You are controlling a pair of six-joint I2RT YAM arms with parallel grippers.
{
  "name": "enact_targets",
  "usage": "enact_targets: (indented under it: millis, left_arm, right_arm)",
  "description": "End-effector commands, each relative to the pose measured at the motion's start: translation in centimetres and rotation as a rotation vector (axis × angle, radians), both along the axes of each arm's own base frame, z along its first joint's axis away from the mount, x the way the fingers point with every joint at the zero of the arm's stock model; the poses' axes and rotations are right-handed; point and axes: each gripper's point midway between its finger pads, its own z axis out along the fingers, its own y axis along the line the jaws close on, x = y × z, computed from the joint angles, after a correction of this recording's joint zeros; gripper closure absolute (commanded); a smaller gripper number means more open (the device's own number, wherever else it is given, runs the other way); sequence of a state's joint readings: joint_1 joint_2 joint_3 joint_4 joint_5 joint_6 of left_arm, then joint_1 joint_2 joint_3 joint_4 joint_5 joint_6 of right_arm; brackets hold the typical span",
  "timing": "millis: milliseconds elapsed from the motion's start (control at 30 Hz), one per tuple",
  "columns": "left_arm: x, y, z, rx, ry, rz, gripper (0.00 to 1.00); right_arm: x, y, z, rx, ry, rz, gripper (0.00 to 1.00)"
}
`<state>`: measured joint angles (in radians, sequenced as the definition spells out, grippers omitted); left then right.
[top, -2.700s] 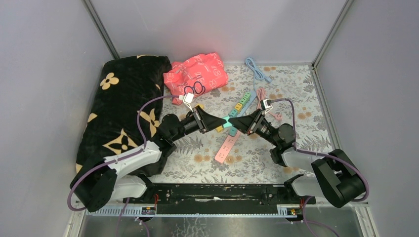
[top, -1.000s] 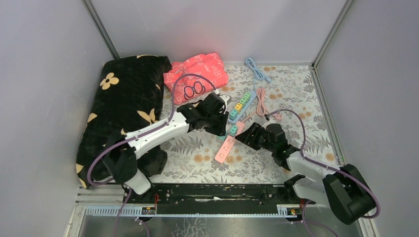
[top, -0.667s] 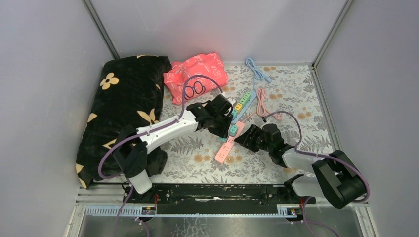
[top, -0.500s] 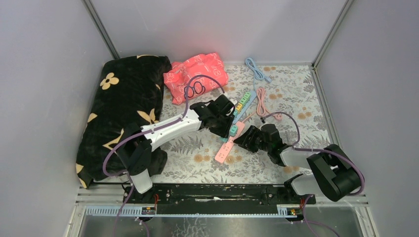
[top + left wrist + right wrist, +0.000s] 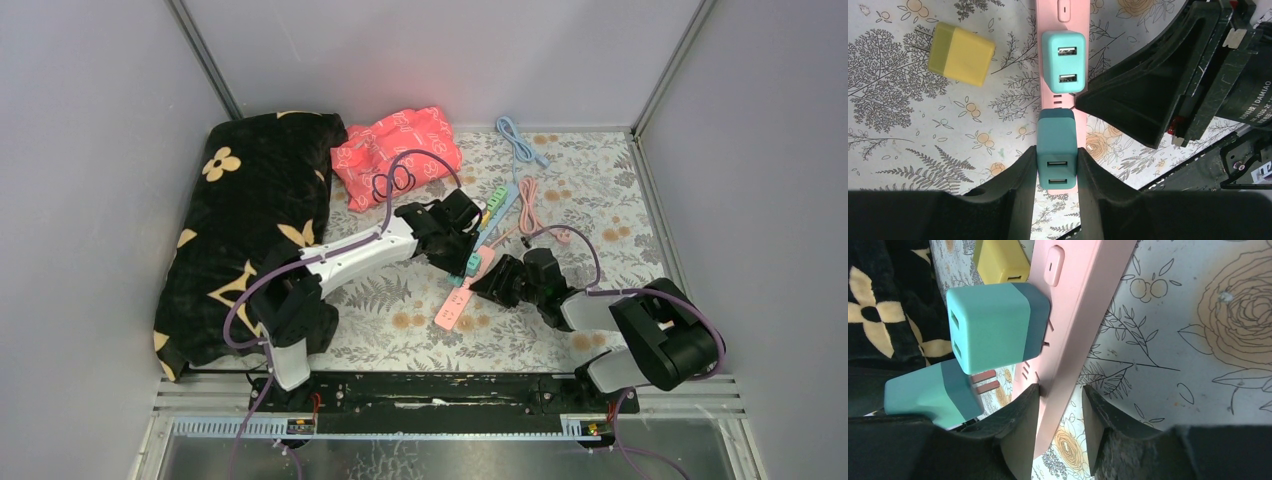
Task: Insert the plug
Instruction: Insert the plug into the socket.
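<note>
A dark teal plug (image 5: 1057, 150) with two USB ports is clamped between my left gripper's (image 5: 1057, 152) shut fingers. It hangs just over the pink power strip (image 5: 1064, 10), and its copper prongs (image 5: 983, 381) show bare, outside the slots. A lighter teal plug (image 5: 1063, 62) sits plugged into the strip just beyond it. My right gripper (image 5: 1060, 390) straddles the strip's (image 5: 1083, 305) long edge low on the mat. One finger touches the strip's top face; a gap shows at the other. In the top view both grippers (image 5: 466, 262) (image 5: 480, 285) meet at the strip (image 5: 455, 300).
A loose yellow plug (image 5: 962, 55) lies on the floral mat left of the strip. A second strip with coloured plugs (image 5: 490, 210), a pink cable (image 5: 535, 210) and a blue cable (image 5: 520, 140) lie behind. A black cushion (image 5: 250, 220) and a red bag (image 5: 397, 145) fill the left.
My left arm has carried the teal plug down to the pink strip. My right gripper has drawn in beside the strip and its jaws have widened slightly around it.
</note>
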<state>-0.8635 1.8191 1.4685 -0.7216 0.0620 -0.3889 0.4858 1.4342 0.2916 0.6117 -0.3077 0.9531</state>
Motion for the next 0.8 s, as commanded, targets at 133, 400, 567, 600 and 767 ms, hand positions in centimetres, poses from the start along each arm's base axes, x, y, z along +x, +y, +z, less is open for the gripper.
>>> enact_targets:
  millis: [133, 400, 567, 600, 767]
  left_arm:
    - [0.6, -0.4, -0.3, 0.024, -0.006, -0.012, 1.0]
    - [0.5, -0.7, -0.7, 0.029, 0.003, -0.011, 1.0]
    - [0.7, -1.2, -0.7, 0.026, -0.001, -0.014, 1.0]
    - [0.7, -1.3, -0.7, 0.026, 0.0, -0.015, 1.0]
    - [0.5, -1.4, -0.8, 0.033, 0.003, -0.022, 1.0]
  right_arm:
    - [0.1, 0.2, -0.1, -0.061, -0.011, 0.033, 0.57]
    - [0.1, -0.1, -0.2, -0.085, -0.01, 0.034, 0.57]
    - [0.0, -0.1, -0.3, -0.093, -0.008, 0.035, 0.58]
    - [0.0, -0.2, -0.4, -0.095, -0.005, 0.034, 0.58]
    - [-0.1, -0.2, -0.3, -0.092, -0.007, 0.034, 0.59]
